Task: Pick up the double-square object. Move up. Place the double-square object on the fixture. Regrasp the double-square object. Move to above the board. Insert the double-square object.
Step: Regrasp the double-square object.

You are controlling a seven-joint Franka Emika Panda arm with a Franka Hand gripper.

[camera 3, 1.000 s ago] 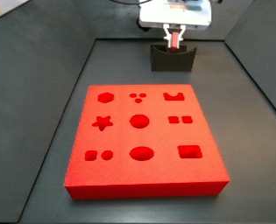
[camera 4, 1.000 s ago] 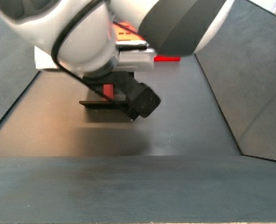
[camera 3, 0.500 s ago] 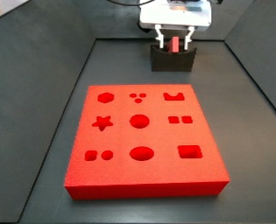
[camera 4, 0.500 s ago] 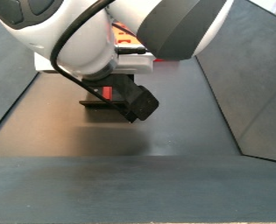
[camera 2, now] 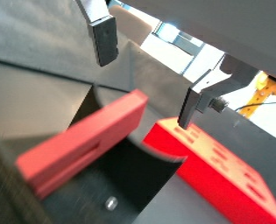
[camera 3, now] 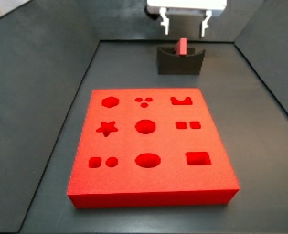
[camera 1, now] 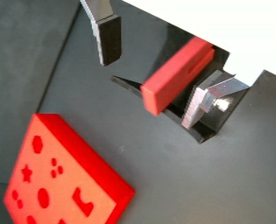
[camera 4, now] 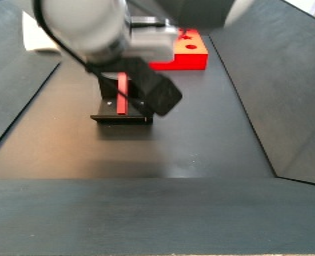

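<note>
The double-square object lies slanted in the notch of the fixture, its upper end sticking out above the dark block in a side view. In another side view the same red piece rises from the fixture, which rests on the dark floor, and part of the robot arm crosses in front of it. In a wrist view the piece shows as a long pink-red block lying between the two fingers but touching neither; in the other wrist view it is large and blurred in the foreground, with the fixture dark beneath it. The gripper hangs just above the piece, with its jaws spread wide and holding nothing. One finger sits well to one side of the block and the other finger sits close on the opposite side. The board lies flat on the floor nearer the camera in a side view, apart from the fixture, with its nine cutouts facing up. It also appears in both wrist views and as a red slab behind the arm.
</note>
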